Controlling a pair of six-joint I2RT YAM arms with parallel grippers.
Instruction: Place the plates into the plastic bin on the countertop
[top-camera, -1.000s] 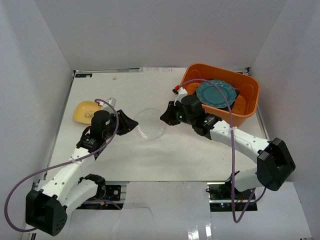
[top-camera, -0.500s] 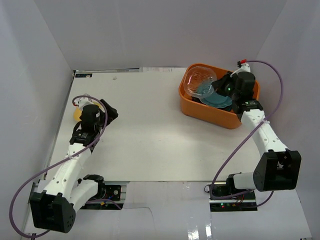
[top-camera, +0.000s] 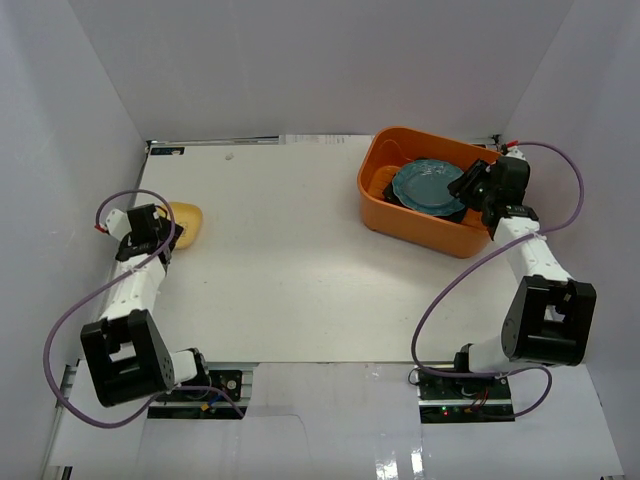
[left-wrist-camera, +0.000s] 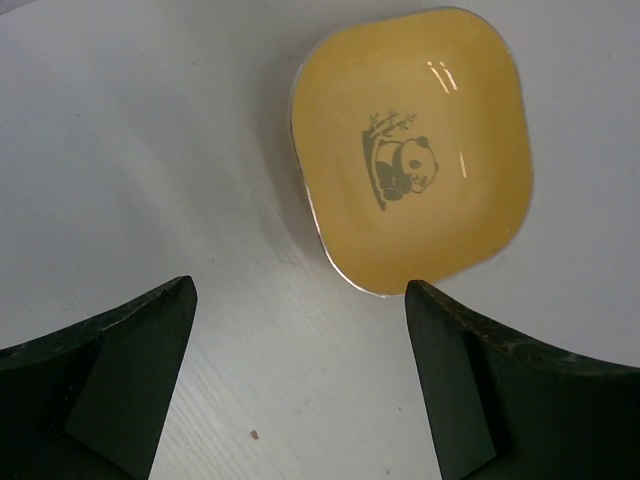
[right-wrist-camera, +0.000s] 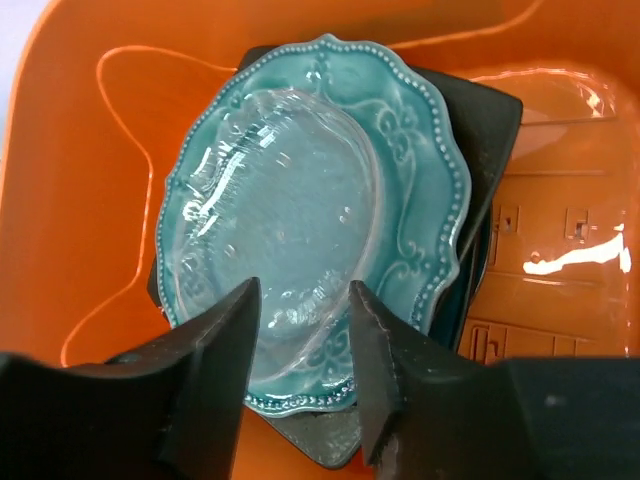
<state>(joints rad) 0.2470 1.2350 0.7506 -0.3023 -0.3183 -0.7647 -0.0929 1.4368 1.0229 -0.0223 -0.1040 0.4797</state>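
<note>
As it lies now, the yellow panda plate (left-wrist-camera: 415, 150) is the only plate seen outside the bin. It sits flat on the white surface (top-camera: 300, 260) near the left edge, face up, with its printed panda showing. It is a rounded square with no marked long axis, and its rim is clear of any other object.

The left claw (left-wrist-camera: 300, 300) stands just beside it. The jaws are spread wide and hold nothing. In the wrist view the plate lies ahead of the fingers and is offset toward the one on the right of that view. Its nearest rim runs obliquely across the gap and just reaches that fingertip's line. Neither finger appears to touch the plate, though contact at the right-hand tip cannot be ruled out.

The left arm is plainly the nearer. In the inspector's judgement, the approach calls for a short advance with a small shift toward the plate's side, so that the rim comes between the jaws.

The orange plastic bin (top-camera: 420, 225) stands at the far right corner, well apart from the yellow plate. Inside it, a clear glass dish (right-wrist-camera: 280, 230) rests on a teal scalloped plate (right-wrist-camera: 420, 170), which in turn lies on a black square plate (right-wrist-camera: 490, 110). The right claw (right-wrist-camera: 300, 300) hangs over this stack with its jaws parted, and it appears to grip nothing.
</note>
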